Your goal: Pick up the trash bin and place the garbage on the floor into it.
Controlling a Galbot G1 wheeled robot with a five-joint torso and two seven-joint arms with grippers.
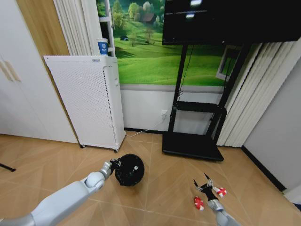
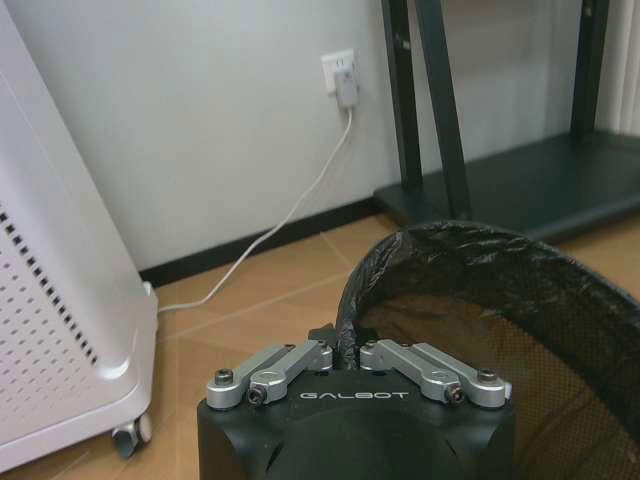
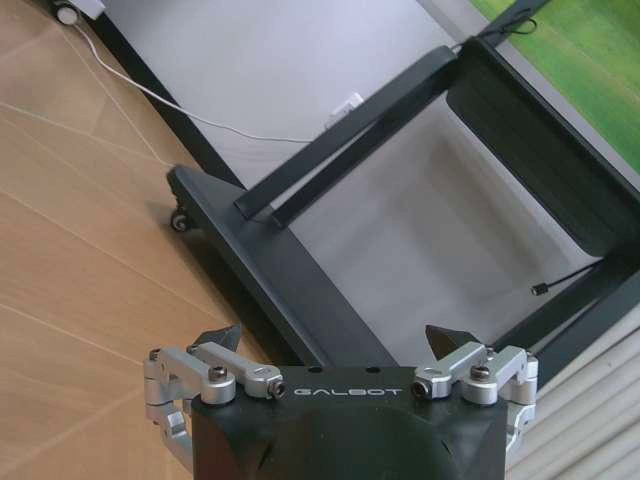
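left pincer (image 1: 114,163) clenched on the rim of the trash bin (image 1: 130,169); left wrist view shows both fingers (image 2: 400,358) pinched together on the black liner edge, bin mouth opening just beyond the pincer. in the head view the bin is tilted, its mouth turned toward the camera, held at the end of the outstretched left arm above the wooden floor (image 1: 47,160), in front of the white perforated appliance (image 1: 87,99) and near the tv stand base (image 1: 192,146). cannot tell if the bin bottom touches the floor.

right pincer (image 1: 203,181) released, fingers spread wide apart with nothing between them, confirmed in the right wrist view (image 3: 335,345). it hovers low at the robot's right, right by the garbage: one red-and-white wrapper (image 1: 199,203) on the floor just beside the right wrist, another red-and-white wrapper (image 1: 221,191) just on the other side of the pincer. both wrappers well apart from the bin.

white cable (image 2: 285,215) runs from wall outlet (image 2: 343,75) down along the floor past the appliance.
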